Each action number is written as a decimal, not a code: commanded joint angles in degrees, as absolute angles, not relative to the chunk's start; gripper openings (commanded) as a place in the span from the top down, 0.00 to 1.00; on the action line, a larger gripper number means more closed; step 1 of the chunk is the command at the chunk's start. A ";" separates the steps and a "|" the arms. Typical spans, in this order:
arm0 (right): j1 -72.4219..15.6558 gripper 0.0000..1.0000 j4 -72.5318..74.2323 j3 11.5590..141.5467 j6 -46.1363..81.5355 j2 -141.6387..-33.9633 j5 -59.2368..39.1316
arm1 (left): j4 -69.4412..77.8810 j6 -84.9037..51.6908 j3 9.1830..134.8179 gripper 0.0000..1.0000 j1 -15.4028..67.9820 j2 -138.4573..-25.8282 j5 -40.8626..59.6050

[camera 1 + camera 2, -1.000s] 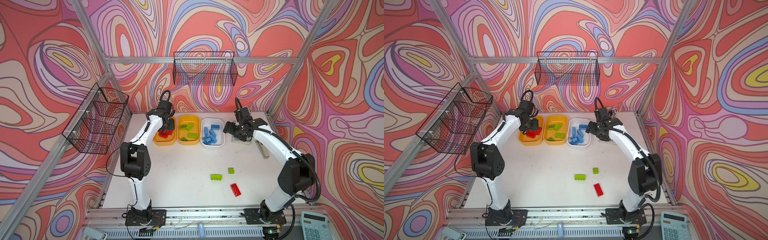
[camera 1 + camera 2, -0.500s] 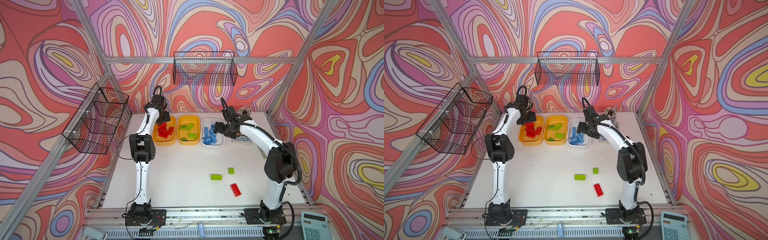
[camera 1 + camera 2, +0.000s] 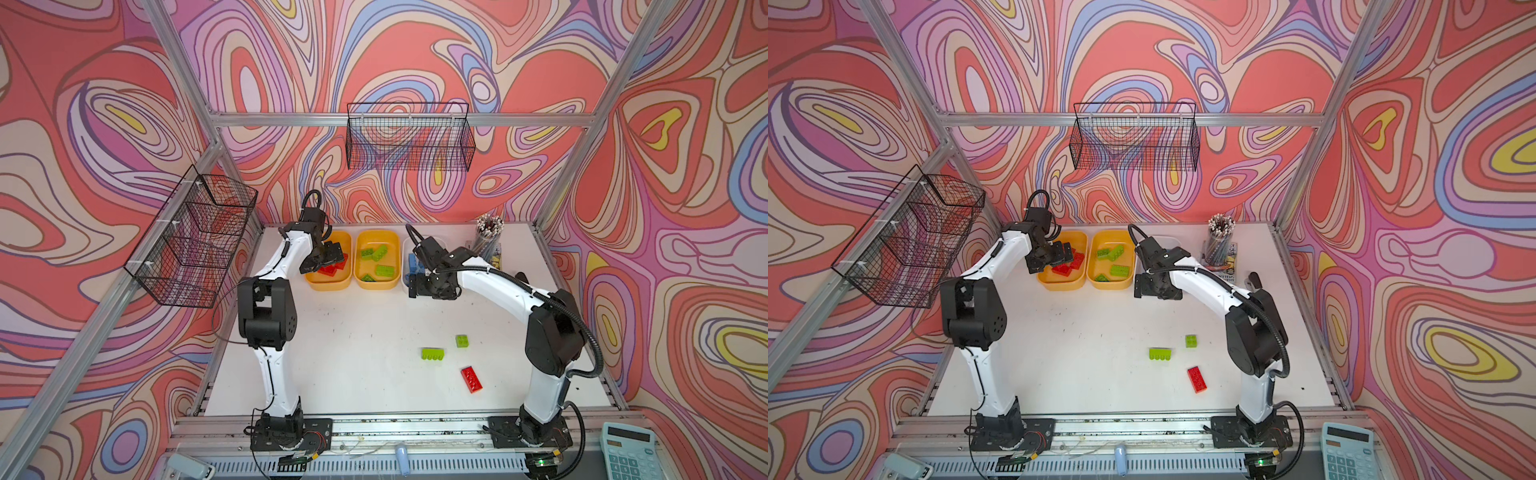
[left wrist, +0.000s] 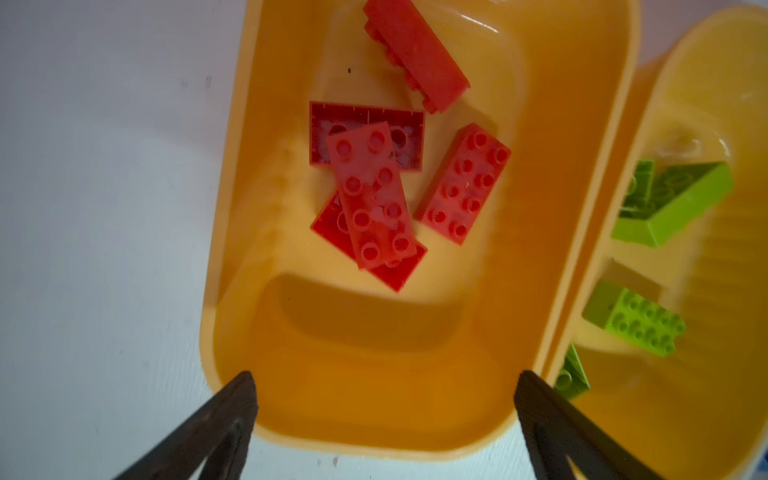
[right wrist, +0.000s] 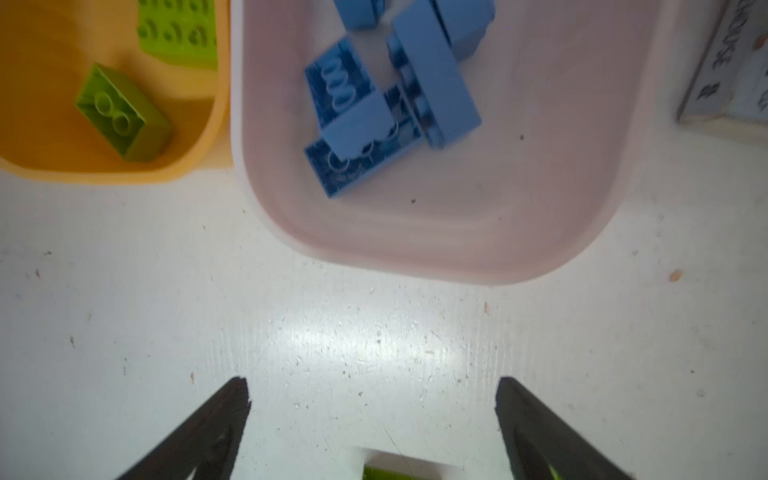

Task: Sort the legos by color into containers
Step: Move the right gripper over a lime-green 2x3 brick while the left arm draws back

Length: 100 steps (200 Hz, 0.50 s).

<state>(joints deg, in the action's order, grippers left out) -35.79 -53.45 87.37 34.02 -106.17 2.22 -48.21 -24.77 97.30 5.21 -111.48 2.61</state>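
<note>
white tub (image 3: 404,257) largely hidden, blue bricks (image 5: 432,83) blurred

The walls (image 3: 415,62) swirl in coral red, lilac, blue, cream and yellow bands with dark outlines. The bench (image 3: 353,332) is white with dark flecks. One yellow-orange tub (image 4: 374,407) holds red bricks (image 4: 376,195), a second yellow-orange tub (image 3: 376,286) holds lime-green bricks (image 3: 384,271), and a white tub (image 5: 415,257) holds light blue bricks (image 5: 432,79). On the bench lie a long green brick (image 3: 432,354), a small green brick (image 3: 461,340) and a loose red brick (image 3: 471,379). The back basket (image 3: 409,141) and side basket (image 3: 195,237) are black wire. The left arm (image 3: 282,257) and right arm (image 3: 494,286) are white with black joints. The left tool (image 4: 384,376) and right tool (image 5: 372,380) are black. The calculator (image 3: 627,453) is pale blue-green.
</note>
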 commanded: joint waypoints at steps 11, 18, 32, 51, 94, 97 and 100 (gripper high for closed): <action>-39.34 0.02 -54.53 80.83 38.79 -99.99 4.85 | -43.50 -27.02 84.52 0.00 8.54 -98.71 1.52; -40.21 0.02 -54.96 79.89 39.98 -99.05 5.60 | -43.33 -27.39 81.65 0.00 9.34 -96.11 0.84; -42.03 0.02 -55.58 78.18 42.50 -97.99 6.94 | -42.86 -28.39 76.15 0.00 10.80 -91.10 0.04; -44.44 0.02 -55.91 75.32 47.06 -96.68 8.54 | -41.46 -30.37 68.67 0.00 12.49 -84.82 -0.05; -49.10 0.02 -54.07 69.38 55.07 -95.27 8.86 | -39.12 -33.91 56.25 0.00 14.56 -74.31 1.51; -49.20 0.02 -53.99 69.04 55.44 -95.27 8.91 | -39.11 -34.04 55.79 0.00 14.58 -73.95 1.69; -49.37 0.02 -53.90 68.77 55.86 -95.32 9.00 | -39.03 -34.09 55.36 0.00 14.59 -73.58 1.78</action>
